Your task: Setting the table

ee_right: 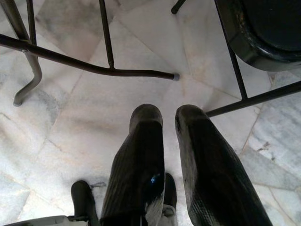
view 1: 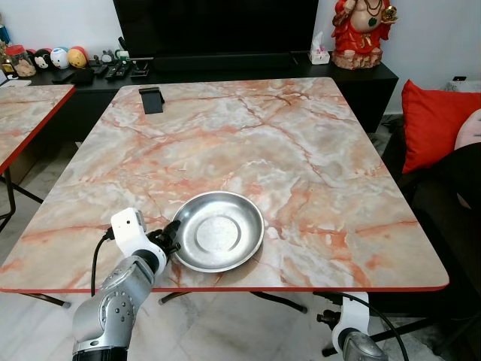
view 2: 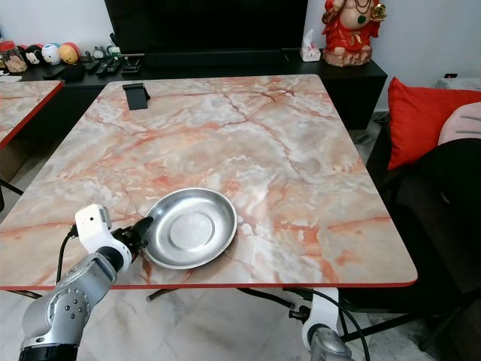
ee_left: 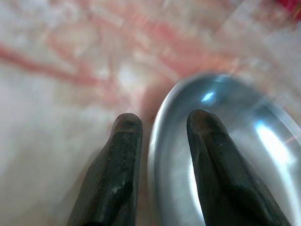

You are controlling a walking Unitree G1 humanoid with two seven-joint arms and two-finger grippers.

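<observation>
Right at the left gripper (view 1: 172,242), a shiny steel plate (view 1: 219,231) is sitting on the marble table (view 1: 248,143), close to the near edge. The gripper is pinching the plate's rim: in the left wrist view one black finger (ee_left: 120,174) is sitting outside the rim on the table side and the other is sitting inside the plate. Far past the gripper, by the far edge of the table, a small black stand (view 1: 151,99) is sitting up. Down below the table, the right gripper (ee_right: 168,117) is hanging over the tiled floor (ee_right: 89,113), grasping nothing, with its two fingers close together and a thin gap between them.
</observation>
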